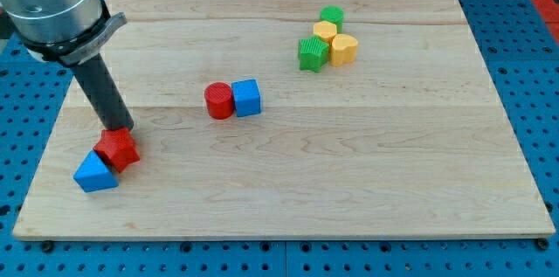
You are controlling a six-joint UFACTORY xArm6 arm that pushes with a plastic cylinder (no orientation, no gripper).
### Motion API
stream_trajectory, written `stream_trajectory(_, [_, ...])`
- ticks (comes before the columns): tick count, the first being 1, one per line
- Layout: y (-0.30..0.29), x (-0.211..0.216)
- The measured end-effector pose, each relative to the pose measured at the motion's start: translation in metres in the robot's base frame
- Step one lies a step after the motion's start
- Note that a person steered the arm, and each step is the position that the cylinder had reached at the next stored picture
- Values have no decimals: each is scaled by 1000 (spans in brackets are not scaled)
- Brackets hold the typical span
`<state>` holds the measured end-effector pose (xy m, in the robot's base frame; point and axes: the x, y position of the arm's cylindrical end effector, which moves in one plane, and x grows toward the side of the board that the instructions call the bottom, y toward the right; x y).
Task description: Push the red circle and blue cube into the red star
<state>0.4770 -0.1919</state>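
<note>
The red circle (218, 100) and the blue cube (247, 98) sit side by side, touching, left of the board's middle. The red star (117, 148) lies near the board's left edge, touching a blue triangle (94, 173) at its lower left. My tip (119, 127) is at the red star's upper edge, about touching it, well to the left of the red circle. The dark rod rises from it toward the view's top left.
A cluster at the upper right holds a green circle (331, 16), a yellow block (325, 31), a yellow heart (343, 49) and a green star (312, 53). The wooden board (367, 181) lies on a blue pegboard.
</note>
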Motion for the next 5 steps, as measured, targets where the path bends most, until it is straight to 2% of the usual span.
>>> stream_trajectory(2, [195,6])
stream_trajectory(3, [249,-46])
stream_trajectory(5, [133,-53])
